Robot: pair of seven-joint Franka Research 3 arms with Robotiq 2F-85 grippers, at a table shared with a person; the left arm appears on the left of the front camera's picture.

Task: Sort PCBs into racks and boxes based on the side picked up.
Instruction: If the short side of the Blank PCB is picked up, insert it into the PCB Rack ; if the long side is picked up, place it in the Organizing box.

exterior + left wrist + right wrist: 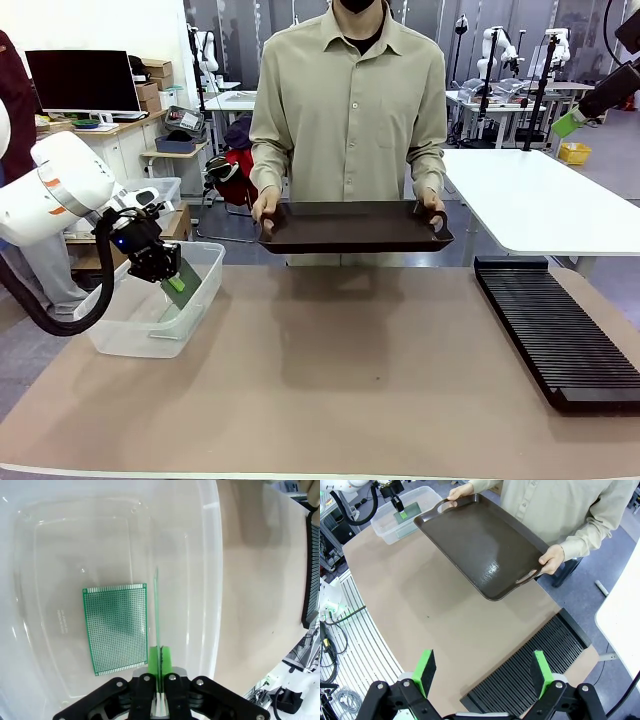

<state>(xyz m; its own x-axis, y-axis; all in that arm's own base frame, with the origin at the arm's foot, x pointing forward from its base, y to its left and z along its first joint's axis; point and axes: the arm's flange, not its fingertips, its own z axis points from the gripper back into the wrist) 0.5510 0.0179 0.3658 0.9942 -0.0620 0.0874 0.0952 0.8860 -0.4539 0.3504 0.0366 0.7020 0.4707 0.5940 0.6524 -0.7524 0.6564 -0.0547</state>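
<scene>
Left gripper (pixel 172 279) points down at far left, fingers pinched together; right gripper (pixel 482 672) hovers, jaws spread wide.

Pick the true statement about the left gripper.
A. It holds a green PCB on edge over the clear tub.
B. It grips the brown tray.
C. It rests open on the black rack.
A: in the left wrist view the left gripper pinches a PCB edge-on above the clear tub, where another PCB lies flat.

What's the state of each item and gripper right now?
left gripper: shut on held PCB
held PCB: on edge, over the tub
second PCB: flat in tub
tub: lidless
right gripper: open, above rack
rack: slots empty
tray: empty, held by person
</scene>
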